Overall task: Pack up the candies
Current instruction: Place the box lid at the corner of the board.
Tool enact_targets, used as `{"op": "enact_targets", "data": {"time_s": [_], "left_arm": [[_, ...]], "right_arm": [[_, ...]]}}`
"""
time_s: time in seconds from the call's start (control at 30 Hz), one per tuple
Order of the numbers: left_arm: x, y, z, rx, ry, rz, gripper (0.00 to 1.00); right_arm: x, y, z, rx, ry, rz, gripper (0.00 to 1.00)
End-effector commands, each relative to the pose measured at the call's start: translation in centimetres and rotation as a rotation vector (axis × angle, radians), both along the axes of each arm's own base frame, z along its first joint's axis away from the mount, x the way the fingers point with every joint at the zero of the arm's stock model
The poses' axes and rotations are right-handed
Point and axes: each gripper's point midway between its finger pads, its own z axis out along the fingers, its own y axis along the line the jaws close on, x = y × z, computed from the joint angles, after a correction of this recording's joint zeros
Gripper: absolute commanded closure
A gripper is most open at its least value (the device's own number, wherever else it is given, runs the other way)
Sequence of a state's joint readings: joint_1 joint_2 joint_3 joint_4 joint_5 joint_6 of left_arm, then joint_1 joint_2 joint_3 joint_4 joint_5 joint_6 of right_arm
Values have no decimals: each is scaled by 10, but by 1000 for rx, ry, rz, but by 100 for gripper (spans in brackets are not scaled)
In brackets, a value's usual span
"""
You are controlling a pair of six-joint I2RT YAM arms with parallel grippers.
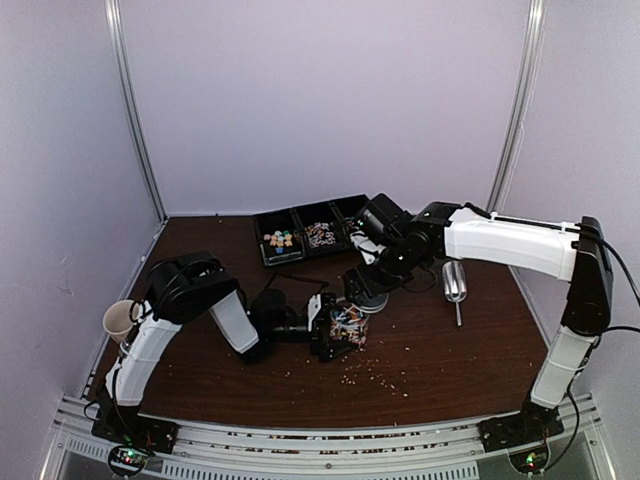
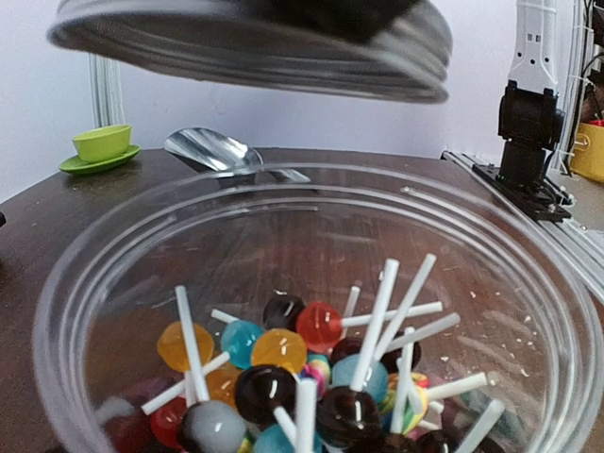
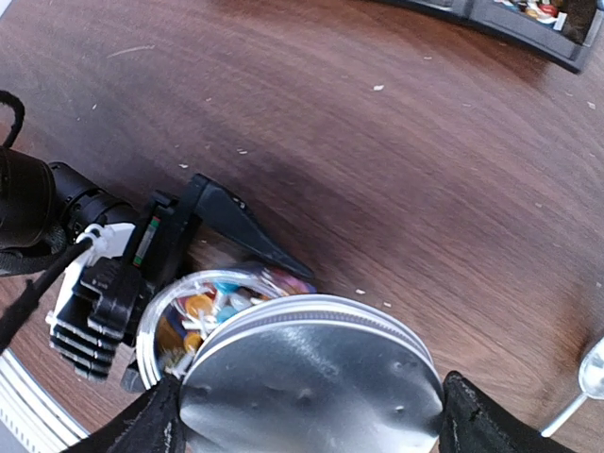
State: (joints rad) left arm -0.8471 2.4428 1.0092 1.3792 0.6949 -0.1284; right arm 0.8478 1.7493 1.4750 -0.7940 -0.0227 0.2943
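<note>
My left gripper (image 1: pixel 325 335) is open around a clear jar (image 1: pixel 348 326) that stands on the table. In the left wrist view the jar (image 2: pixel 528 274) fills the frame and holds several lollipops (image 2: pixel 283 351) with white sticks. My right gripper (image 1: pixel 366 285) is shut on a round silver lid (image 3: pixel 311 368) and holds it tilted just above the jar's mouth (image 3: pixel 160 311), covering part of it. The lid's rim (image 2: pixel 255 47) shows above the jar. Pastel candies (image 1: pixel 279 240) and stick-like candies (image 1: pixel 320 235) lie in a black tray (image 1: pixel 300 256) at the back.
A metal scoop (image 1: pixel 455 282) lies right of the jar; it also shows in the left wrist view (image 2: pixel 209 151). A paper cup (image 1: pixel 119 320) sits at the left edge. A green cup on a saucer (image 2: pixel 101 146) stands beyond. Pale crumbs (image 1: pixel 385 375) are strewn in front.
</note>
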Motion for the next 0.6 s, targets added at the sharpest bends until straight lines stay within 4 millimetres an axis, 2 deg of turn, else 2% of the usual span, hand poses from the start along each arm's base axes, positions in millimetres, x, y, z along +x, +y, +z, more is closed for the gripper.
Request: {"op": "enact_targets", "data": {"time_s": [0.0,0.3,0.57], "left_arm": [[-10,24,-47,76,157,16,2],[-16,35,-50,71,167,11,2],[-14,35,-50,68,160,15,4]], "right_arm": [[-6,18,1,-6,21,35,12],[-16,33,2,-11,44,75,12],[-20,33,-10,-40,79,81,12]]}}
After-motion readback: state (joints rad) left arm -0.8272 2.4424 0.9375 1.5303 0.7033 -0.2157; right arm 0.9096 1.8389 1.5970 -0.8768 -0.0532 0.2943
